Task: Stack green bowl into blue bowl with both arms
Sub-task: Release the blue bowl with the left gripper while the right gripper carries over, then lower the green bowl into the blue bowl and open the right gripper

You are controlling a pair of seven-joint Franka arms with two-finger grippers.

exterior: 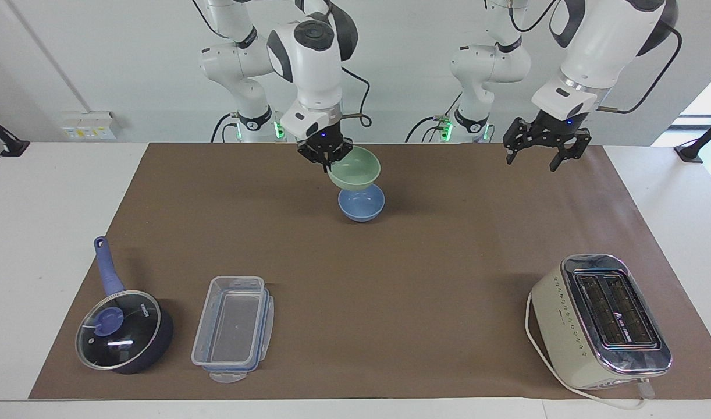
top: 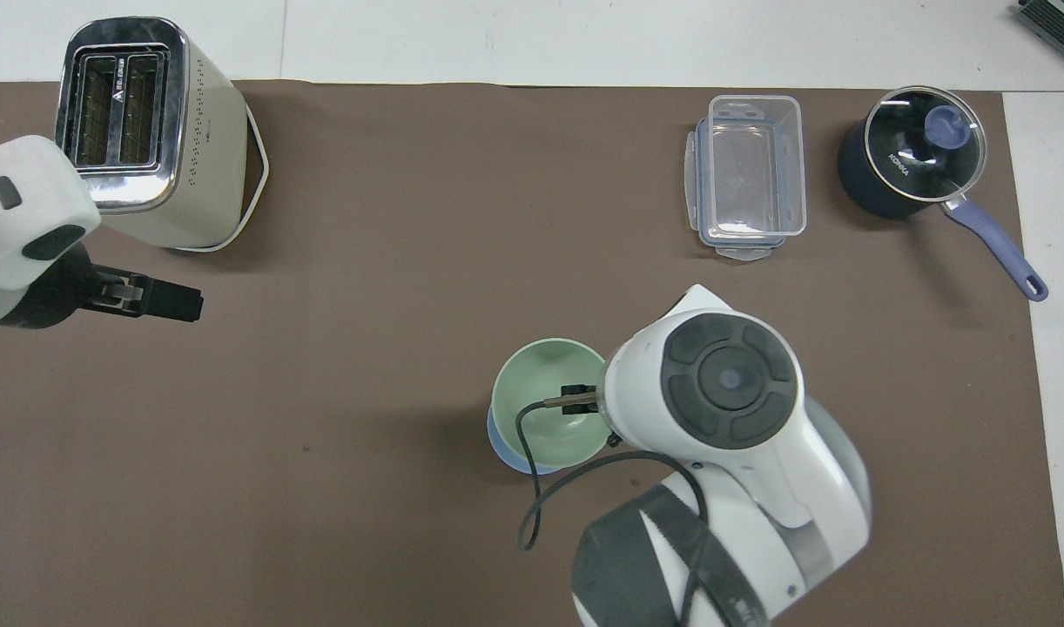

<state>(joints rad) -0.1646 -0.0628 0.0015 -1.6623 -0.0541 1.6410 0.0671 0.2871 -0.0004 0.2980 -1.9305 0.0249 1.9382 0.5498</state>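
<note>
Your right gripper [exterior: 326,157] is clamped on the rim of the small, round, pale mint-green bowl [exterior: 355,169], its fingertips pinched tight on the edge toward your right, and it holds that bowl in the air directly over the small, round, light periwinkle-blue bowl [exterior: 361,208]. In the facing view the green bowl's base sits just at the blue bowl's rim; you cannot tell whether the two touch. From overhead, the green bowl [top: 545,401] covers nearly all of the blue bowl [top: 506,444], leaving only a thin blue crescent showing. The blue bowl rests on the brown paper mat [exterior: 390,279] near the middle of the table. Your left gripper [exterior: 546,145] hangs with its fingers spread wide and nothing between them, raised over the mat at the left arm's end of the table. Farther from the robots stand a cream and chrome two-slot toaster [exterior: 600,320], a clear rectangular plastic container [exterior: 233,327] and a dark blue saucepan with a glass lid [exterior: 123,329].
</note>
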